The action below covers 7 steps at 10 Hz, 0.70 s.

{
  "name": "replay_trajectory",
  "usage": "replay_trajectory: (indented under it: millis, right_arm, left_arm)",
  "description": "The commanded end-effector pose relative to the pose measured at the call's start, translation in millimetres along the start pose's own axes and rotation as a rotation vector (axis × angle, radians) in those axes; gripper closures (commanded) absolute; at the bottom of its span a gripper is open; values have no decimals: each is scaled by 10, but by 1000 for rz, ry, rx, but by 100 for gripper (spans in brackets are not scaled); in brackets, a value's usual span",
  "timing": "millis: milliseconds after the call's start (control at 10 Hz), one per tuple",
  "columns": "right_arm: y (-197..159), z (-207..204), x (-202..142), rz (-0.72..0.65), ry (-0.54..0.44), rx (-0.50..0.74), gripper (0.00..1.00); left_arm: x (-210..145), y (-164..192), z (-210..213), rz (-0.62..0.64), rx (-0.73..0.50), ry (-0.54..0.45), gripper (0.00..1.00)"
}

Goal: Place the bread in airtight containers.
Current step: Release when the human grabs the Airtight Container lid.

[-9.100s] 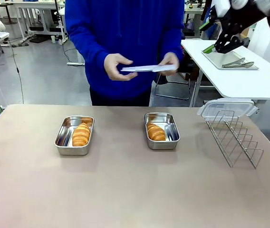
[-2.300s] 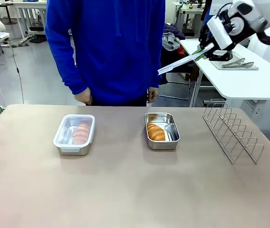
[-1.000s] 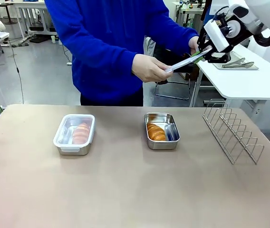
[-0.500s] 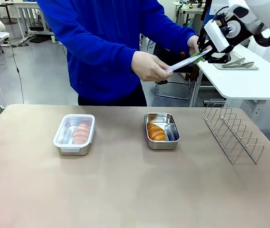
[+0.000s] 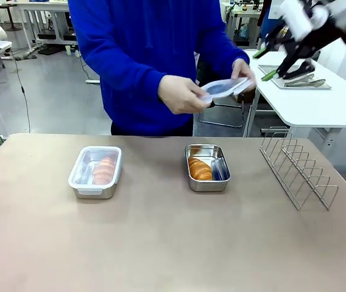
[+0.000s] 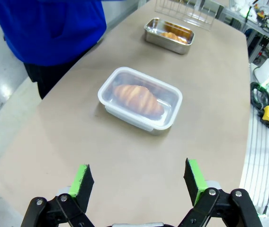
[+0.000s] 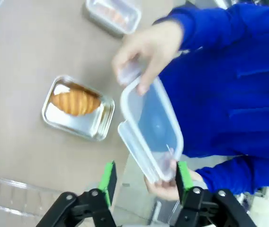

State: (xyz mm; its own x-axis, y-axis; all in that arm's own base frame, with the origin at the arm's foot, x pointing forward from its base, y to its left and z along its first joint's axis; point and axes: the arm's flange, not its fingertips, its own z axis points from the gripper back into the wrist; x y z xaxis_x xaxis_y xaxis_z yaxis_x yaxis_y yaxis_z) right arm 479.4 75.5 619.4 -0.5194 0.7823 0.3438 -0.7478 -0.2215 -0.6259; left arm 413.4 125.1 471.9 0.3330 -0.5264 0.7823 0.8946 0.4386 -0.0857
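Observation:
The left steel container has its clear lid on, with a croissant showing through it. The right container stands uncovered and holds the other croissant. Beyond it, the person grips a second clear lid in both hands. My right gripper hangs open at upper right, just clear of that lid; in its wrist view the lid lies ahead of the open gripper, beside the open container. My left gripper is open and holds nothing, well short of the lidded container.
A wire rack stands at the table's right side. Behind it is a white side table bearing a flat steel tray with tongs. The person in blue stands at the far edge, between the two containers.
My right gripper has let go of the clear lid and pulled back up and to the right. The person has drawn the lid lower and flatter, holding it in both hands.

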Motion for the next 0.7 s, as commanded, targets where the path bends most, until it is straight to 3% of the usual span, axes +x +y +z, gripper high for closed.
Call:
replay_trajectory:
  millis: [0, 300, 600]
  right_arm:
    - [1, 440, -268, -217, -93, -93, 0]
    - [473, 862, -1090, -549, -372, -67, 0]
    - [1242, 979, -1729, -771, -440, -21, 0]
  left_arm:
    - [5, -8, 7, -20, -6, -5, 0]
    - [5, -8, 7, -20, -6, -5, 0]
    - [5, -8, 7, -20, -6, -5, 0]
